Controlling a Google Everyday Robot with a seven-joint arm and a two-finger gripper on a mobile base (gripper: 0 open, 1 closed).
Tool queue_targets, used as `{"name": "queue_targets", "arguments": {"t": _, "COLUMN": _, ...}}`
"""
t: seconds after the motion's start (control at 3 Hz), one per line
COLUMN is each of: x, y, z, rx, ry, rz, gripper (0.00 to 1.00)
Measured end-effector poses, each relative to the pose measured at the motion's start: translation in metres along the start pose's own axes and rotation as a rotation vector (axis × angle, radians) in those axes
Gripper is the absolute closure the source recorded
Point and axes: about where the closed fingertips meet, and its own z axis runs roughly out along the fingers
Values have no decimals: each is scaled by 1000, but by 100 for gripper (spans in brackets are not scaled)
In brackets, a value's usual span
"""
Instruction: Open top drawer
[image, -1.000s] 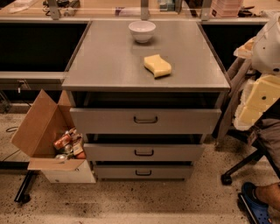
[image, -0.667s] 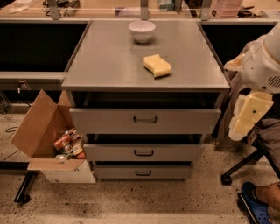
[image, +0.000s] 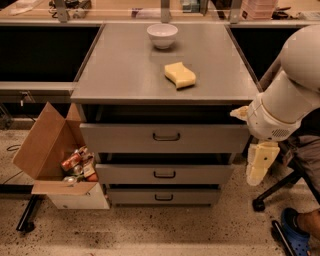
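Box (image: 47, 150) of packets on the floor at 8 o'clock. Gripper (image: 257, 172) hangs at 4 o'clock, right of the drawers and apart from them; its opening cannot be told. Top drawer (image: 200, 139) at centre under the counter (image: 125, 75), with a dark gap above its front. Sponge (image: 180, 75) at 12, bowl (image: 162, 35) beyond.

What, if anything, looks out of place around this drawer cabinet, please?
A cardboard box sits open on the floor at lower left, flaps splayed, packets jumbled inside. The top drawer stands slightly ajar. The pincer hangs right of it.
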Motion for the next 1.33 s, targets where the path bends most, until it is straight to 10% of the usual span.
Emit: {"name": "queue_targets", "arguments": {"t": 1.33, "x": 18, "y": -60, "z": 109, "rx": -68, "ry": 125, "rz": -139, "gripper": 0}}
